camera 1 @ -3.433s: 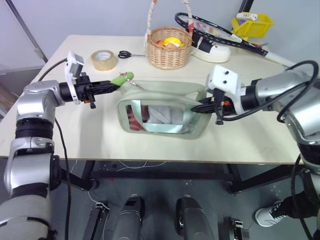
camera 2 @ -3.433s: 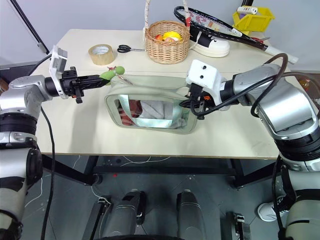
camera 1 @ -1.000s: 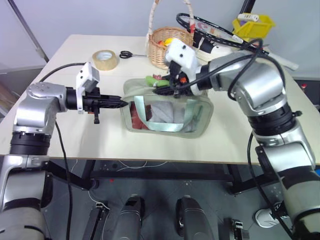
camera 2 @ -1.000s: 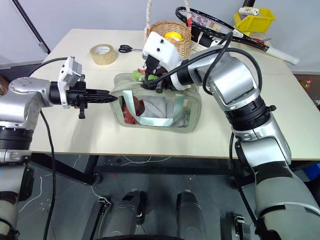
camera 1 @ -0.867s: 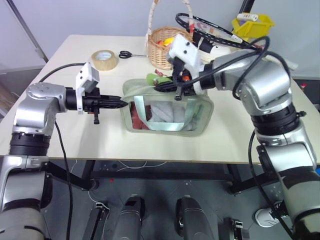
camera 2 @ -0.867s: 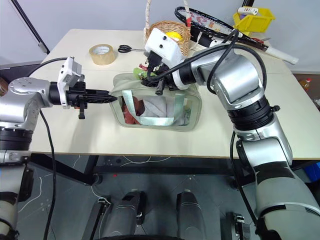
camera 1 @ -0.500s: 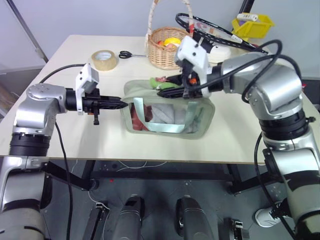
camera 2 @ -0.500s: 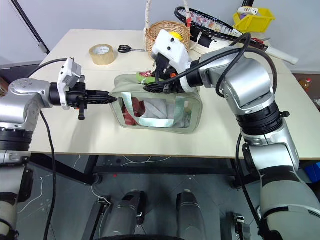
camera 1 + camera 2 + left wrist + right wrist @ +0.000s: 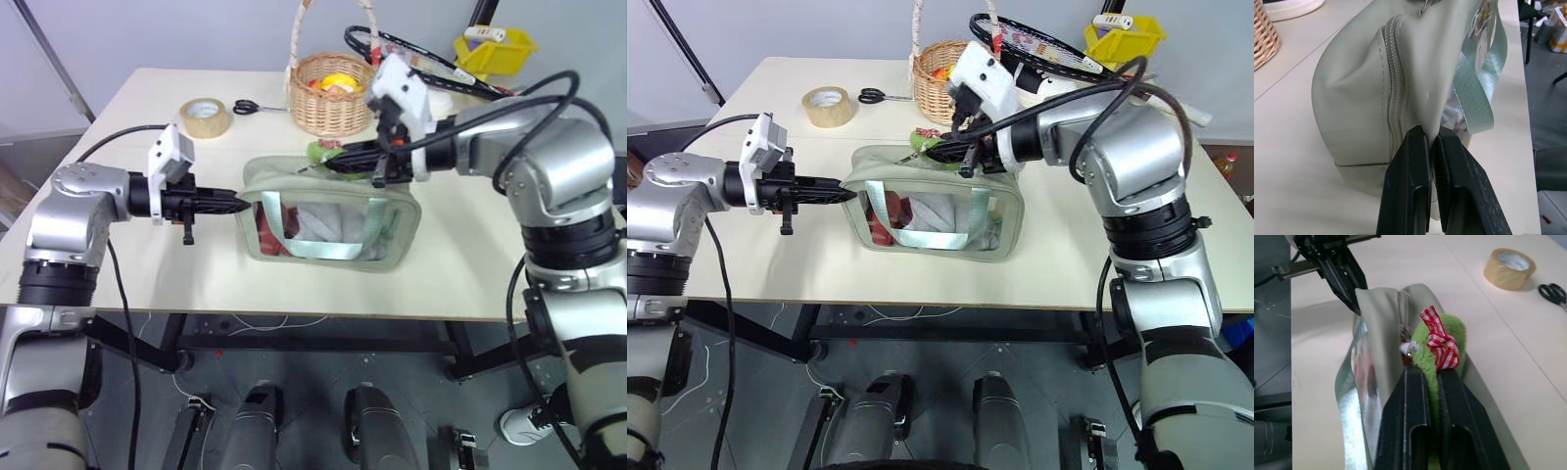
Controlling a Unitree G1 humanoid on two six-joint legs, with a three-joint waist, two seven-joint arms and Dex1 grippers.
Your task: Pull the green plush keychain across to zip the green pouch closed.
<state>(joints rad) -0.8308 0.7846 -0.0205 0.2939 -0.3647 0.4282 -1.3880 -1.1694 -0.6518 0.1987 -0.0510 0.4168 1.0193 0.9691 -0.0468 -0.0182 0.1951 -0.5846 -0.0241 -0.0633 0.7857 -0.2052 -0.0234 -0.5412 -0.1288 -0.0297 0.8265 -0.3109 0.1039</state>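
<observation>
Tape roll (image 9: 203, 117), scissors (image 9: 257, 106), wicker basket (image 9: 331, 94)

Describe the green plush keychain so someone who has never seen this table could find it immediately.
On the cream table, find the pale green pouch with a clear front window, near the front edge. Along its top zipper, the right claw is shut on the green plush keychain. It is the only bright-green fuzzy thing there, and it wears a red-and-white checked bow.

Lab-like test space: bare beige worktable (image 9: 127, 108) on a metal frame, grey floor (image 9: 313, 392), plain walls.
</observation>
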